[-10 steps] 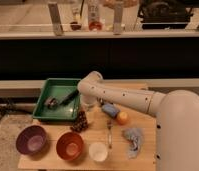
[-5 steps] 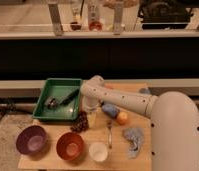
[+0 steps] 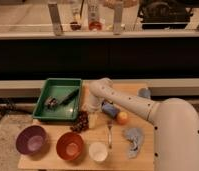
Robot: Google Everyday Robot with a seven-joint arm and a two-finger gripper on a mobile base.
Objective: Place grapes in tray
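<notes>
The grapes (image 3: 81, 121), a dark reddish-purple bumpy bunch, lie on the wooden table (image 3: 143, 155) just off the front right corner of the green tray (image 3: 43, 95). The tray sits at the table's back left and holds a dark utensil (image 3: 68, 96) and a small grey item (image 3: 51, 102). My white arm reaches in from the right and bends down. My gripper (image 3: 92, 118) hangs right beside the grapes, on their right, close to the table.
A purple bowl (image 3: 31, 139), an orange bowl (image 3: 70, 145) and a white cup (image 3: 98, 151) line the front edge. A fork (image 3: 109, 134), an orange ball (image 3: 122, 117), a blue object (image 3: 109, 109) and a grey-blue cloth (image 3: 133, 137) lie right of the grapes.
My arm's bend has shifted a little right and down, bringing the gripper lower beside the grapes. The grapes and the tray have not moved.
</notes>
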